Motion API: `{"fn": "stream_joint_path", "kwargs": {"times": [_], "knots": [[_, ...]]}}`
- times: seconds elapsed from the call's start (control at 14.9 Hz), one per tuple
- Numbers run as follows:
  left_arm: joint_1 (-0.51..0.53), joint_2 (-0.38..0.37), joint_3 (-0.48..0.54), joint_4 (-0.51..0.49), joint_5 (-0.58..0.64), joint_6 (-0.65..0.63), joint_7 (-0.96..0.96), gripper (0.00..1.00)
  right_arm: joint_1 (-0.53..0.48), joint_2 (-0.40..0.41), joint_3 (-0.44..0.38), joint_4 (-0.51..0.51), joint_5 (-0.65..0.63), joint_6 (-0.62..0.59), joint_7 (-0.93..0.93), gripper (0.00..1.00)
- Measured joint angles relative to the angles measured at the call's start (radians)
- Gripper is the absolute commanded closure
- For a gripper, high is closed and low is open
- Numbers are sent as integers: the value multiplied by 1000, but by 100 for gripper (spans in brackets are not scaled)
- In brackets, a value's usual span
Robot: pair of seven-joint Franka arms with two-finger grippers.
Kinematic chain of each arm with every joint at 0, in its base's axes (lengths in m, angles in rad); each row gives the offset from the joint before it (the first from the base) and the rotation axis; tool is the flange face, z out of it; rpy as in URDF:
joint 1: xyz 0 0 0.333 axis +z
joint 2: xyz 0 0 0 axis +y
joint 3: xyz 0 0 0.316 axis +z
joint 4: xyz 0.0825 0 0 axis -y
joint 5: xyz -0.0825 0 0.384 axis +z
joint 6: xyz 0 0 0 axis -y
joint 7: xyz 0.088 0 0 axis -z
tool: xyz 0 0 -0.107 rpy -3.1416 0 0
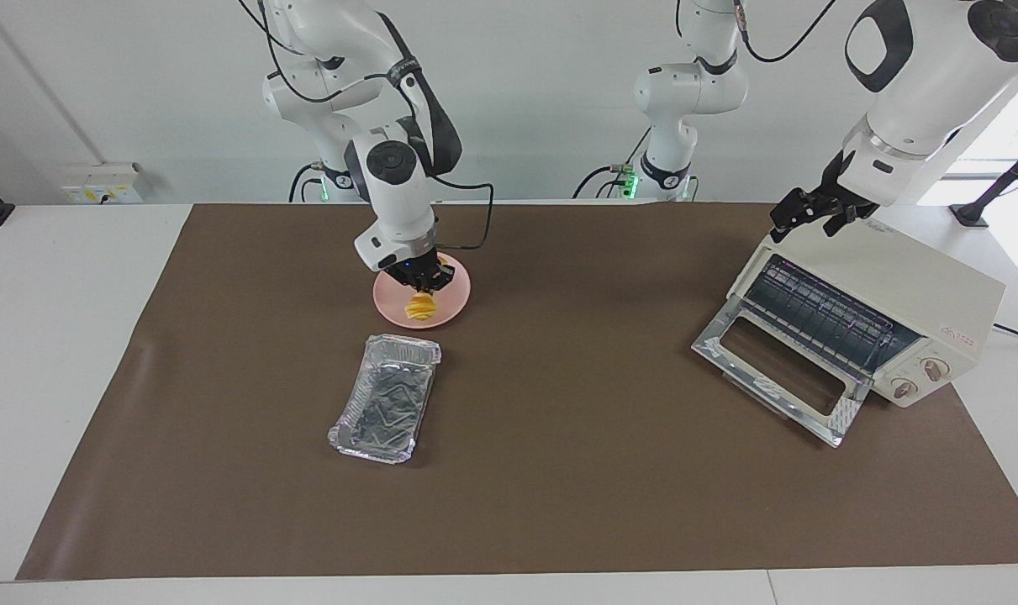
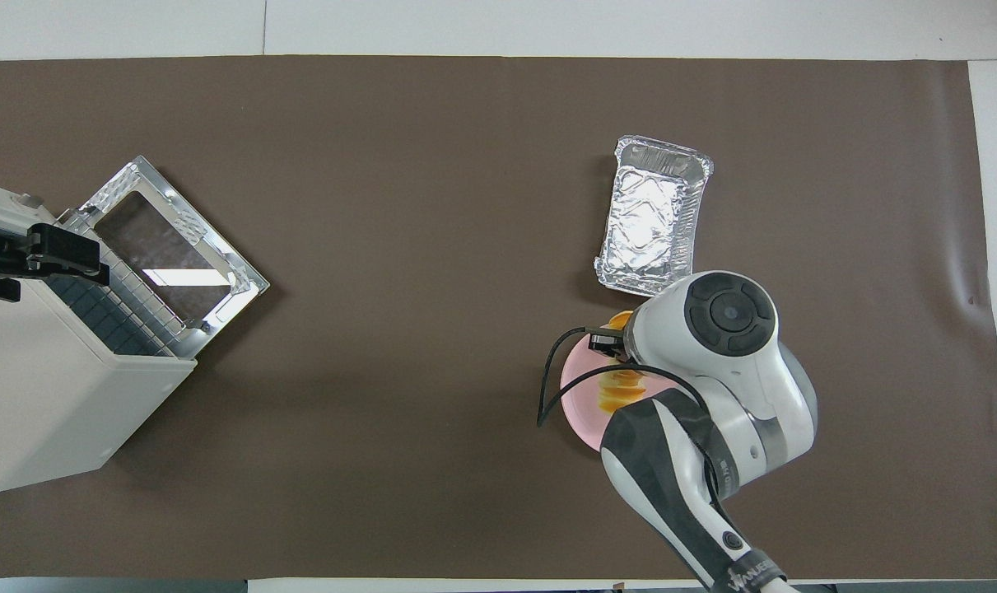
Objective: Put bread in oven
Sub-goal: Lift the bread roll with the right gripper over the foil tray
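We have the bread (image 1: pixel 421 307) pinched in our right hand (image 1: pixel 422 289), just above the pink plate (image 1: pixel 452 306). The oven (image 1: pixel 887 311) stands open at the left arm's end of the surface; carrying the bread across and loading remain. Our left hand (image 1: pixel 814 210) waits over the oven, grip unclear.

We count one ridged yellow-orange bread loaf (image 1: pixel 421 308), one round pink plate (image 1: pixel 456 304), one crinkled silver foil tray (image 1: pixel 386 398), one cream-white toaster oven (image 1: pixel 881 309).

Only partial lettering "VANUE…", white on black, on right arm's link (image 2: pixel 745 568) at approx 5 o'clock in overhead view; oven (image 1: pixel 937 294) red side label illegible.
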Motion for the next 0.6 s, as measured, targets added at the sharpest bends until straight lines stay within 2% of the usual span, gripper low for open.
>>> {"fn": "stream_joint_path", "kwargs": {"times": [0.2, 0.47, 0.6], "knots": [[0, 0, 0, 0, 0, 0, 0, 0, -46, 55, -2, 196, 0, -126, -33, 100], [0, 0, 0, 0, 0, 0, 0, 0, -145, 153, -7, 358, 0, -143, -164, 100], [0, 0, 0, 0, 0, 0, 0, 0, -169, 232, -9, 439, 0, -143, -190, 100]]}}
